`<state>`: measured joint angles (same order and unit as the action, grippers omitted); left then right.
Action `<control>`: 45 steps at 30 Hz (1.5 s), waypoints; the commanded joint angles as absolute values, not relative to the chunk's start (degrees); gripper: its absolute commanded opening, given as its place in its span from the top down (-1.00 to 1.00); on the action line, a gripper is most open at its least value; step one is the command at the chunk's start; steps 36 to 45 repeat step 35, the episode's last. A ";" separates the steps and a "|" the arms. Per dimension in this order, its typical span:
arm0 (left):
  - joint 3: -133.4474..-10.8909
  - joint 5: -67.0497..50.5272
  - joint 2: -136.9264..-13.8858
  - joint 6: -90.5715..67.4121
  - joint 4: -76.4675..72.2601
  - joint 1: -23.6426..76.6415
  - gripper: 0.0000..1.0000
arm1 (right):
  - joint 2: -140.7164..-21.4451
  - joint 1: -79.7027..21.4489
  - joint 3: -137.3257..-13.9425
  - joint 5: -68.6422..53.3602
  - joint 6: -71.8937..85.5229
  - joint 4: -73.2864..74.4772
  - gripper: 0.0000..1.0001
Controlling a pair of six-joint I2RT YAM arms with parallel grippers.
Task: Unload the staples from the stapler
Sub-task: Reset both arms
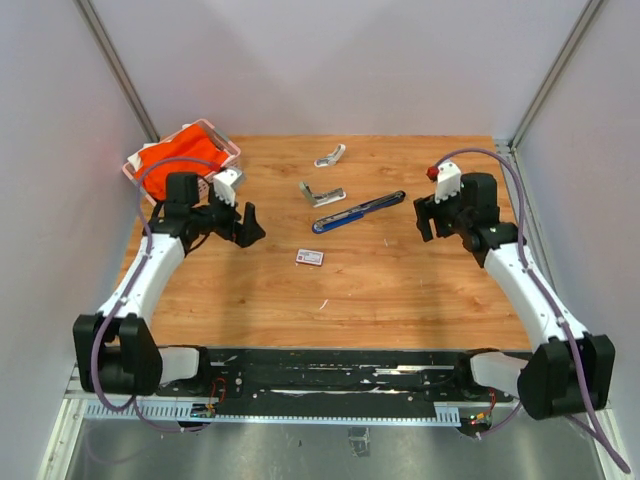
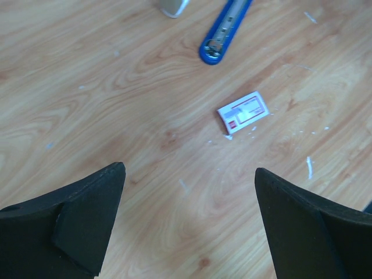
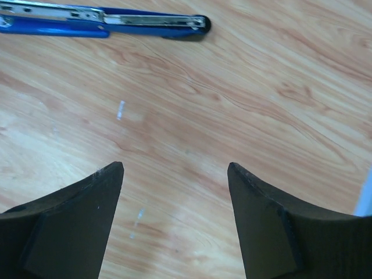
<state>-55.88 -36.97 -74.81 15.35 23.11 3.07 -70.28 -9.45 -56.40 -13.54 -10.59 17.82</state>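
The blue stapler lies opened flat mid-table, its silver magazine rail showing in the right wrist view; its rounded end shows in the left wrist view. Tiny pale silver slivers that look like loose staples lie on the wood. My left gripper is open and empty, hovering left of the stapler. My right gripper is open and empty, just right of the stapler's end.
A small flat white box with a red label lies in front of the stapler. Two small opened grey-and-white staplers lie behind it. A basket with orange cloth stands at the back left.
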 commanded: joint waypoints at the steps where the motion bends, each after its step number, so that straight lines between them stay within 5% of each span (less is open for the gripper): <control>1: -51.44 -28.94 -66.82 16.86 21.00 0.10 -0.96 | -63.07 -8.83 -51.98 0.14 -15.35 15.50 -0.61; 4: -47.50 -24.99 -60.92 16.57 18.59 -1.20 -0.96 | -57.51 -8.74 -46.63 4.82 -16.37 12.02 -0.92; 12: -39.27 -14.17 -45.65 13.74 14.91 -1.84 -0.96 | -43.17 -8.61 -33.83 3.46 -16.23 7.13 -0.92; 21: -25.45 -4.26 -26.07 11.47 8.06 -1.82 -0.96 | -39.47 -8.57 -26.07 15.72 -13.09 -0.62 -0.92; 45: -21.20 -3.15 -23.11 10.99 7.26 -1.83 -0.96 | -31.23 -8.61 -21.36 16.77 -15.03 -4.50 -0.92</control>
